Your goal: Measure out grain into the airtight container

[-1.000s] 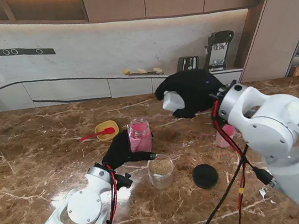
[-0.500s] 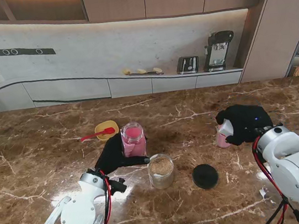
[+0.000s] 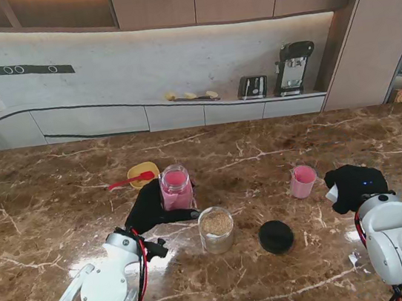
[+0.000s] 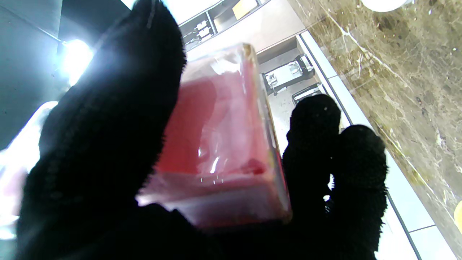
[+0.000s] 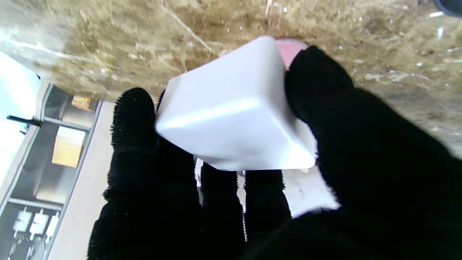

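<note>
My left hand [image 3: 151,207] is shut on a clear jar of pink grain [image 3: 176,187], mouth uncovered, just left of centre. In the left wrist view the jar [image 4: 220,144] sits between the thumb and the fingers [image 4: 335,162]. A round glass container [image 3: 216,228] holding tan grain stands right beside it, nearer to me, with its black lid [image 3: 276,236] lying flat to the right. A small pink cup [image 3: 303,180] stands farther right. My right hand [image 3: 353,184] is low at the right, shut on a white square cap [image 5: 231,108], which also shows in the stand view [image 3: 332,193].
A yellow bowl [image 3: 144,172] with a red spoon [image 3: 129,181] across it sits behind the left hand. A kitchen counter with a toaster [image 3: 252,85] and a coffee machine [image 3: 293,67] runs along the back wall, beyond the marble table [image 3: 59,208].
My right hand carried the white cap from above the table's middle down to the right, past the pink cup. The left hand shifted the pink jar slightly leftward.
</note>
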You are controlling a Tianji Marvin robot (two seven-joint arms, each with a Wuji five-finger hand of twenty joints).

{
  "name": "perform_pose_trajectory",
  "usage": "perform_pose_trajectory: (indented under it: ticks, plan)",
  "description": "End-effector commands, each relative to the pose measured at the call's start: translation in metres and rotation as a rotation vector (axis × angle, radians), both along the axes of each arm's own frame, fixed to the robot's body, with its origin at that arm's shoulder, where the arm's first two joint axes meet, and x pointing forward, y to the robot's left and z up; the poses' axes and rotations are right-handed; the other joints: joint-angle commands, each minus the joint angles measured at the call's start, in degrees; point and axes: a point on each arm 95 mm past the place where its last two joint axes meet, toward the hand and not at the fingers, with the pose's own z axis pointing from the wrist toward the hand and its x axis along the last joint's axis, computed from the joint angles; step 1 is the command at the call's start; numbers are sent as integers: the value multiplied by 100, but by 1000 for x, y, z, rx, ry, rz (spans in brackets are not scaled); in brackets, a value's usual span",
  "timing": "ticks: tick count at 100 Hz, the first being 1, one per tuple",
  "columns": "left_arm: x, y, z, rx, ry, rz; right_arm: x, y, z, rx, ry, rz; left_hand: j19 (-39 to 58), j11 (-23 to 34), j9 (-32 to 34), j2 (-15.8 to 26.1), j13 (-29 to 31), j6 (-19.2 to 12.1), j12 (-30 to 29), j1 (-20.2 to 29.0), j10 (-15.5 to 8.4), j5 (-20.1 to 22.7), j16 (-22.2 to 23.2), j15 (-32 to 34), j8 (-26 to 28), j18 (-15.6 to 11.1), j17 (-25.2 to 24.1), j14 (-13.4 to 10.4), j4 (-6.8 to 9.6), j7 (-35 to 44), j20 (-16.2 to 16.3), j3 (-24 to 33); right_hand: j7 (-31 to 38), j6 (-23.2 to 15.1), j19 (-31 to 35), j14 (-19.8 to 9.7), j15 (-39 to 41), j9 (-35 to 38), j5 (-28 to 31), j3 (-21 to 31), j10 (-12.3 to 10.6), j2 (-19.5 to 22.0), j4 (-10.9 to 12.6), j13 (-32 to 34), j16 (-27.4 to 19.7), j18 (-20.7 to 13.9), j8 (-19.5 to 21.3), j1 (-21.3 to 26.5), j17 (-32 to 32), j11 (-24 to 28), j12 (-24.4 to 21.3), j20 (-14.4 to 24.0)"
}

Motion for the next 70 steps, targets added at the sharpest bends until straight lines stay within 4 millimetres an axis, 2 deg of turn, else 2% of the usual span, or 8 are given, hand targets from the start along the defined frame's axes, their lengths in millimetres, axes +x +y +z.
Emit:
perform_pose_trajectory:
  ticks: [1,20,30,38,46,52,57,70]
  plan:
    - [-2,-1,-3,-10,1,6,-2,-4,-20,12,64,-22,322,659,700,2917,412,-961,231,1252,-500,1312,23,157,239,-57,97,-231,-217,1317,34,910,-24,81,-40,-774,674,442,-26,854,-231,702,319,99,250,-800,-5,712,76,519,46,251]
    - [-3,1,-3,-7,1,10,4,-7,-51,7,110,-75,336,657,706,2905,419,-944,231,1235,-493,1303,18,170,223,-51,104,-230,-226,1309,30,944,-43,68,-115,-778,653,354,-60,964,-236,679,423,-61,167,-769,-12,578,-51,511,-22,279]
    - [-4,1,-1,-5,-5,9,6,-9,-63,-4,126,-91,341,658,714,2899,420,-945,232,1228,-483,1309,16,173,208,-47,108,-227,-230,1300,27,956,-65,87,-183,-803,672,273,-119,1055,-231,663,582,-183,40,-763,-25,438,-133,499,-111,316]
    - [-5,2,2,-2,-12,10,8,-11,-70,-19,114,-91,343,659,714,2902,419,-943,235,1225,-484,1306,14,174,199,-47,108,-231,-234,1297,25,963,-77,127,-232,-836,702,229,-173,1170,-228,569,834,-230,-187,-741,-32,183,-183,535,-160,346]
    - [-5,2,3,-4,-15,12,10,-11,-73,-33,113,-90,342,661,713,2898,416,-947,237,1223,-488,1317,12,176,198,-52,101,-227,-236,1307,22,970,-125,191,-281,-814,699,116,-287,1179,-208,481,843,-331,-273,-740,-49,-68,-251,515,-190,344]
    - [-5,2,3,-2,-16,13,10,-12,-75,-33,119,-94,346,661,718,2896,416,-955,236,1214,-492,1307,11,177,193,-58,100,-228,-240,1306,22,974,-185,270,-326,-804,707,-10,-410,1003,-182,604,824,-416,-334,-745,-71,-262,-302,499,-220,340]
    - [-5,2,2,1,-15,12,11,-11,-76,-25,120,-96,347,658,715,2895,415,-950,234,1212,-486,1305,11,178,190,-62,100,-228,-241,1307,20,979,-217,313,-343,-791,724,-66,-468,792,-159,642,818,-459,-359,-744,-82,-347,-324,498,-237,342]
    - [-6,1,1,2,-8,10,13,-10,-81,-22,121,-99,351,654,711,2897,410,-951,233,1209,-495,1300,8,179,177,-61,99,-231,-245,1307,16,990,-253,344,-361,-783,740,-128,-519,626,-138,591,823,-504,-371,-741,-99,-466,-351,502,-247,341]
